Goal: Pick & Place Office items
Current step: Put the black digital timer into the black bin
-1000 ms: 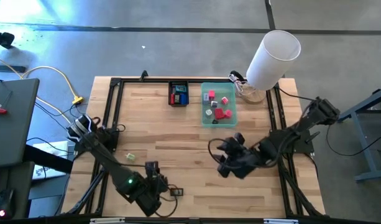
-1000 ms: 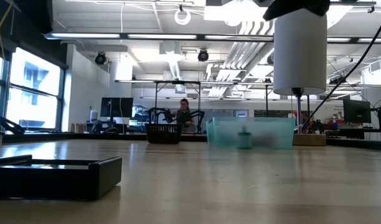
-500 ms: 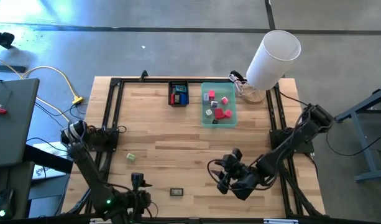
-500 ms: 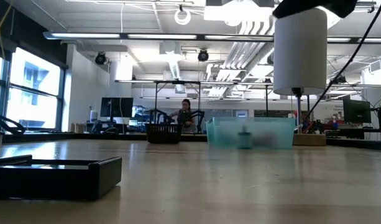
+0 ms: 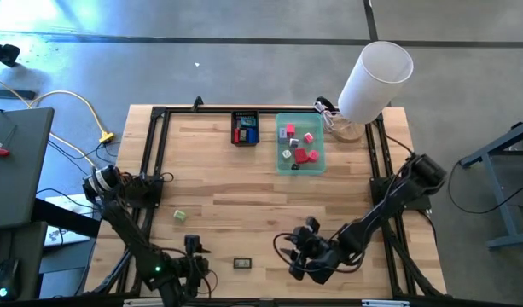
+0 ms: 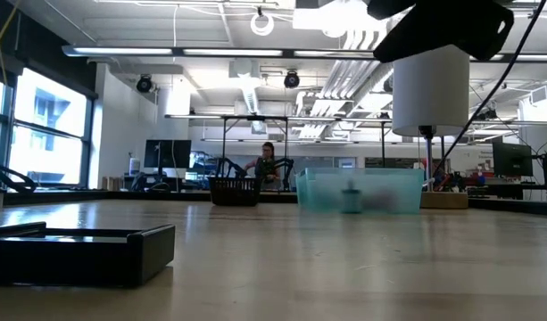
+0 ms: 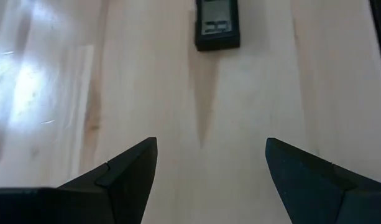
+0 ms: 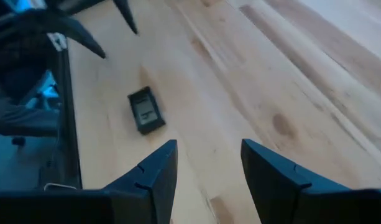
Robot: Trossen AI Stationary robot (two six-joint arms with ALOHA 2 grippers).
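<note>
The wooden worktop (image 5: 244,196) carries a black frame around its edges, and the 2 dark arms reach in from the middle of the left and right sides. At the far right corner stands a tall white cylinder (image 5: 374,78).

Along the far edge sits the translucent teal tray (image 5: 299,165), with red, pink and pale office items (image 5: 300,145) inside it. Touching or just beside it is the small black tray (image 5: 245,128), holding red and blue pieces.

The right gripper (image 5: 302,256) hangs over the near edge, right of centre, its jaws moderately apart and empty. The left gripper (image 5: 191,256) is at the near edge, left of centre, jaws wide and empty.

Between the 2 grippers, near the near edge, lies a small black rectangular item (image 5: 242,263), flat on the wood. A tiny green piece (image 5: 180,216) lies nearer the left edge, well apart from both trays.

Both grippers face the black item, so the arms could collide if both go for it. It lies low and flat, so fingertips may scrape the wood or slide it toward the near edge rather than catch it. The narrower right jaws may land on top of it.

The planked surface is pale and glossy. Beyond it is an open workshop with large windows, ceiling ducts, monitors and 1 seated person (image 6: 266,165) far off.
</note>
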